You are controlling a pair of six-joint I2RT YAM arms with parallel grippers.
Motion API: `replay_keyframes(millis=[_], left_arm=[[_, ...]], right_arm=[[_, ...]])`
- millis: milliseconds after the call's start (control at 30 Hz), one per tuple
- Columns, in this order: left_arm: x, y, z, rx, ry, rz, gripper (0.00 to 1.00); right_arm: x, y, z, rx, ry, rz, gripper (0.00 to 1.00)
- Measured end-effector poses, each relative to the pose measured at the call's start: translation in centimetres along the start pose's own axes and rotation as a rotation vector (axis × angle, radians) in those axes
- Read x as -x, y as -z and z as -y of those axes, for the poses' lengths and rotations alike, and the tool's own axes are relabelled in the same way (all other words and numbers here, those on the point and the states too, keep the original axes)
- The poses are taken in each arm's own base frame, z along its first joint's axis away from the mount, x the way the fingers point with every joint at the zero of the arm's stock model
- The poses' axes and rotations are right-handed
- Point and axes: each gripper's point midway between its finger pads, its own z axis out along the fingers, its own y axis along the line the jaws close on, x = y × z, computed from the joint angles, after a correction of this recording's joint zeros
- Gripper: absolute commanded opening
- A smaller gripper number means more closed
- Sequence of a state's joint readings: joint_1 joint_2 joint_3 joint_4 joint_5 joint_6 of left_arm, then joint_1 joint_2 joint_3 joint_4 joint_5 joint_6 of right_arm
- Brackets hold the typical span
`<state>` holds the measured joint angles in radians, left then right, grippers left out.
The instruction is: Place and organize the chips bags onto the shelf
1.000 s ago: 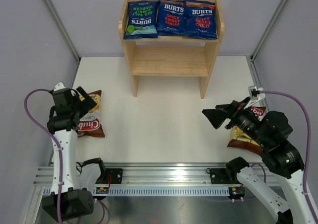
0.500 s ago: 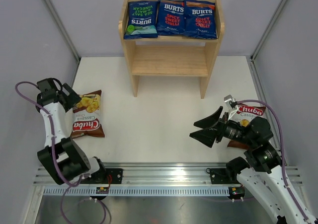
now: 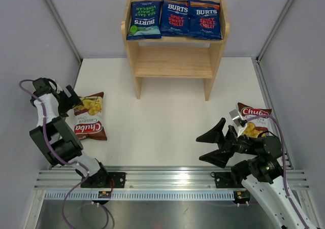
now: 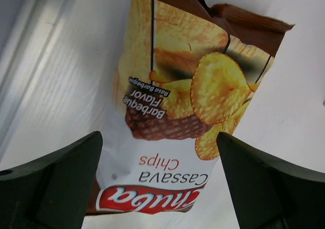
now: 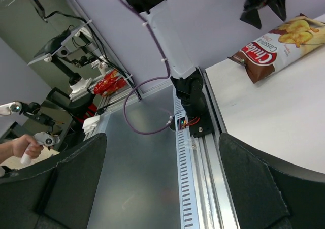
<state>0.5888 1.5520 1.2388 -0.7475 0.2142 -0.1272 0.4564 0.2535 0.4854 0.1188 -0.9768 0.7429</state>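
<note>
Shelf: light wooden two-tier shelf at the far side of the white tabletop.
Top tier: three glossy dark blue bags side by side: green-accented bag, orange-topped middle bag, orange-topped end bag.
Left brown bag: glossy, red logo, yellow chips; flat on the tabletop near the left wall, well apart from the shelf.
Right brown bag: same print, flat near the right edge, partly hidden by the right arm.
Left gripper: fingers spread wide, pinching nothing, hovering over the left brown bag.
Right gripper: fingers spread wide, holding nothing, aimed at the table's middle, away from its bag.
Progress: likely three of five placed; both brown bags not yet on the shelf.
Risk, grip: the puffed glossy film may squirt out of a shallow pinch.
Risk, cable: the purple cable crosses over the right brown bag and could snag or drag it.
Risk, placing: a dangling bag could catch the upper board when going under it.
</note>
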Motion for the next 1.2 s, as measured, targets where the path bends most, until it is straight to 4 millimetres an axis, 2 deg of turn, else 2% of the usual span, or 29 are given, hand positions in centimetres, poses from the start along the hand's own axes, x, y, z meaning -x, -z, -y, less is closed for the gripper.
replay_keyframes(millis=[133,233,333,500,667,833,1033,1100,1200], left_arm=[[-1.9,-3.5,1.0,-0.124,-0.005,-0.129,0.99],[-3.2,-5.2,2.2,-0.222,0.008,-0.198,0.98],[-3.1,-5.4,3.6,-0.316,0.021,-0.201,0.95],[-2.7,-6.1,5.9,-0.423,0.049,-0.159,0.94],[-3.7,-7.1,8.5,-0.395,0.089,-0.097,0.98],[-6.3,-6.0,11.8,-0.273,0.135,0.024,0.99],[-9.4,-2.4,14.9,-0.213,0.193,0.171,0.99],[-9.2,-1.6,15.0,-0.206,0.214,0.207,0.99],[-7.6,-1.3,13.9,-0.139,0.210,0.256,0.99]], right_arm=[[-0.4,0.3,-1.0,0.045,0.041,-0.022,0.99],[-0.8,0.5,-1.3,0.053,0.059,-0.043,1.00],[-0.7,0.6,-1.5,0.059,0.077,-0.048,0.99],[-0.8,0.4,-1.2,0.058,0.066,-0.059,0.99],[-0.8,0.3,-0.8,0.046,0.050,-0.061,0.99],[-0.6,0.2,-0.6,0.034,0.044,-0.051,0.99],[-0.6,0.2,-0.3,0.022,0.031,-0.048,0.99],[-0.6,0.1,-0.1,0.010,0.021,-0.046,0.99],[-0.7,0.1,0.2,0.000,0.009,-0.047,0.99]])
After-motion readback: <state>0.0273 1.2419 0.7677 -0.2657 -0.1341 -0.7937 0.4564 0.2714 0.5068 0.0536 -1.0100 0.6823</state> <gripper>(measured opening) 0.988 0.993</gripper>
